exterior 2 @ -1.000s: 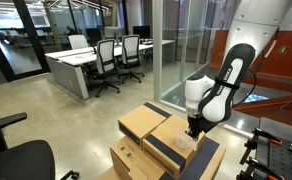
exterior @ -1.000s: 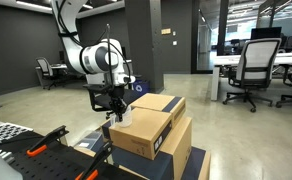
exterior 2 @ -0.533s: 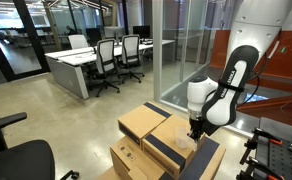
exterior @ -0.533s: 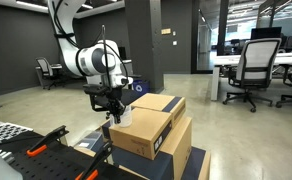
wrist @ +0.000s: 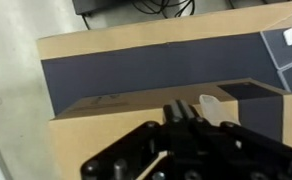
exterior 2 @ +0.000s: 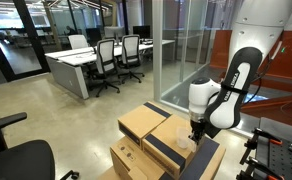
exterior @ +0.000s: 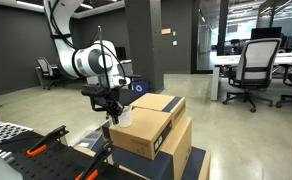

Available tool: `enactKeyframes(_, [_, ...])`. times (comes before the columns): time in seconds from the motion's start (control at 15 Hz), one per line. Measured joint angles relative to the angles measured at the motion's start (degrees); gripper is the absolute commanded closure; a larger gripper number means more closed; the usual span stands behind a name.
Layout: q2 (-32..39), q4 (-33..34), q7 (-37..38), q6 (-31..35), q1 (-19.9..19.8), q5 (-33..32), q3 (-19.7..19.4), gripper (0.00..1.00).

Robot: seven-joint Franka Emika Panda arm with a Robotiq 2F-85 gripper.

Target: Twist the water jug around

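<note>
While hand (exterior: pixel 113 111) is pinched together, small translucent whitish plastic water jug (exterior: pixel 123 117) stands upright just beside it, at brown cardboard box (exterior: pixel 146 133) corner

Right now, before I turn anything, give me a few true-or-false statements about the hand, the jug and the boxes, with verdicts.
1. The hand is shut. True.
2. The water jug stands on the floor. False: it sits on top of a cardboard box.
3. The hand hangs high above the boxes. False: it is down at the jug, right at the box top.
4. A dark band runs across the box top. True.
5. Office chairs stand in the background. True.
</note>
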Motion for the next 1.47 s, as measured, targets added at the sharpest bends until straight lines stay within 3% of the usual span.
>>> enactKeyframes(1.47, [-2.2, -0.31, -2.64, 0.26, 0.0, 0.02, 0.98, 0.94])
